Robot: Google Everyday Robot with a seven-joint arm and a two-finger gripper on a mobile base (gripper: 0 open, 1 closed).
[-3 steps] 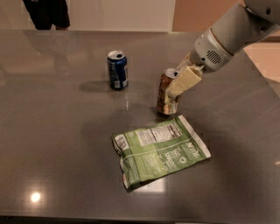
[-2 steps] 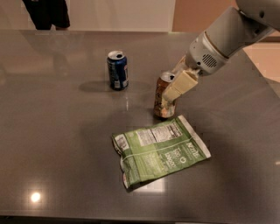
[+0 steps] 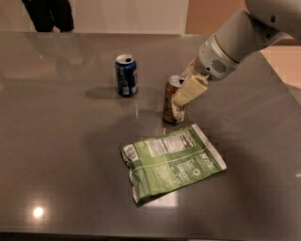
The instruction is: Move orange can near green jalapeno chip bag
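The orange can (image 3: 171, 104) stands in the middle of the grey table, tilted slightly, just beyond the upper edge of the green jalapeno chip bag (image 3: 173, 163). The bag lies flat and crinkled, with its white nutrition panel facing up. My gripper (image 3: 180, 100) reaches in from the upper right and is opening around the orange can. One pale finger (image 3: 189, 91) lies across the can's right side and the other is hidden behind it. A small gap shows between the can's base and the bag.
A dark blue can (image 3: 126, 75) stands upright to the left of and behind the orange can. The grey table (image 3: 61, 155) has its right edge near my arm. A person's dark legs (image 3: 47, 14) show at the far top left.
My gripper and the orange can have shifted a little to the left and toward the bag. The blue can and the bag have not moved.
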